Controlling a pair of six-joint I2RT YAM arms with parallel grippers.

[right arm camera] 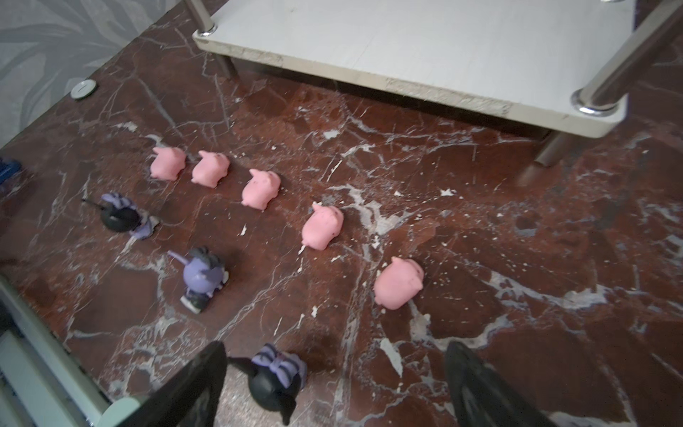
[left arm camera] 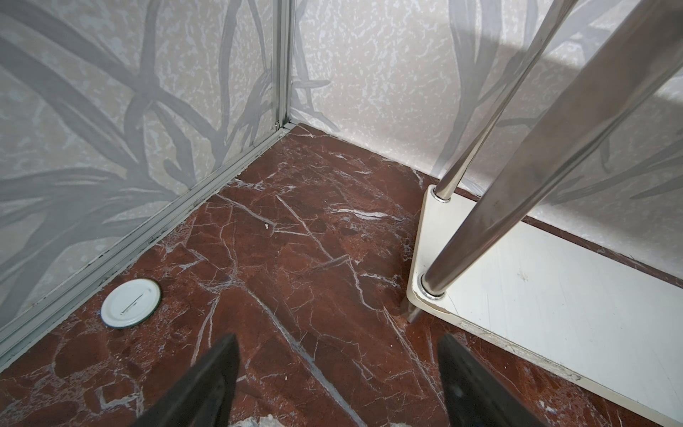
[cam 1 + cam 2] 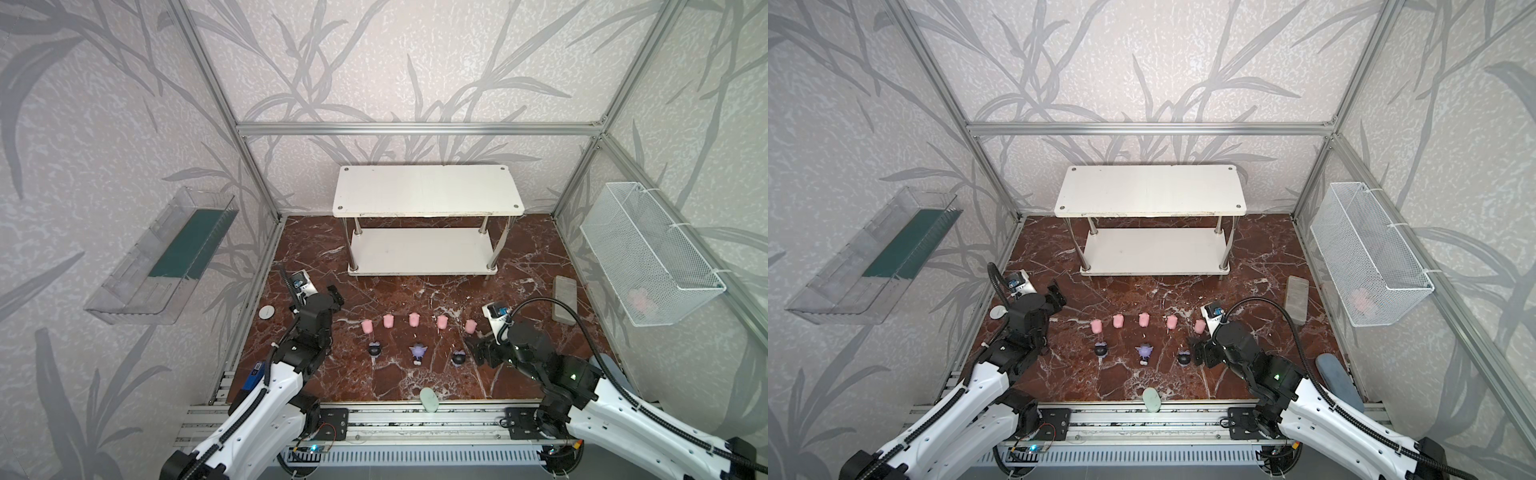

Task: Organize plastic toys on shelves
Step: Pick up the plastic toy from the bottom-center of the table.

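Several pink pig toys stand in a row on the marble floor, also seen in the right wrist view. In front of them are two black-and-lilac figurines and a purple one. The white two-tier shelves stand at the back, both boards bare. My right gripper is open low over the floor, and the right black figurine lies between its fingers, close to one and untouched. My left gripper is open and holds nothing, beside the shelves' lower board.
A white disc lies by the left wall and a pale green oval at the front edge. A grey block lies at the right. A clear tray hangs on the left wall, a wire mesh basket on the right.
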